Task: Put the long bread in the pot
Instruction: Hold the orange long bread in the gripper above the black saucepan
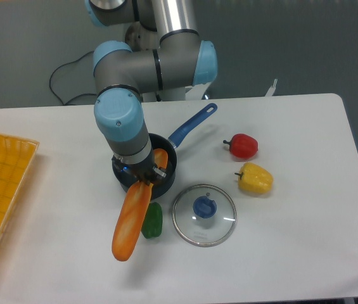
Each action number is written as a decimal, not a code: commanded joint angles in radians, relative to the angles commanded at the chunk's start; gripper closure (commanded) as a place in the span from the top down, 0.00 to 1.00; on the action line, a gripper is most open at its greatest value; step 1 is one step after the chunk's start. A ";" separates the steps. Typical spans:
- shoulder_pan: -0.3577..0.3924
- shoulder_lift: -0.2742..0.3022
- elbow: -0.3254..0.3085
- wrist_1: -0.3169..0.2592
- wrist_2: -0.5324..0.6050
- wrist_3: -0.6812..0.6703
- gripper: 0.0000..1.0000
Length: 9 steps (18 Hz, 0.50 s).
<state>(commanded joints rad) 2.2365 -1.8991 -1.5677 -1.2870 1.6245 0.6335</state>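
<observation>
Camera view, fingers gripping long bread upper end

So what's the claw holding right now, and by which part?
The claw grips the long bread near its upper end, above the pot.

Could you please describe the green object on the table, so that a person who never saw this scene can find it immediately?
Start at the dark pot with the blue handle, near the middle of the white table. Just in front of it, between the long orange bread and the round glass lid, lies the small green pepper. It is the only green thing; the other peppers are red and yellow.
</observation>
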 joint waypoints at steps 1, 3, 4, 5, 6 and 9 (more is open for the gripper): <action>-0.002 0.000 -0.006 0.003 0.000 0.000 0.01; 0.000 0.002 -0.017 0.002 0.006 0.002 0.01; 0.000 0.002 -0.017 0.002 0.008 0.002 0.01; 0.000 0.002 -0.014 -0.002 0.009 0.002 0.01; 0.002 0.002 -0.014 -0.002 0.009 0.002 0.01; 0.008 0.006 -0.014 -0.003 0.009 0.003 0.01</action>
<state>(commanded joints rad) 2.2442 -1.8930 -1.5815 -1.2901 1.6337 0.6366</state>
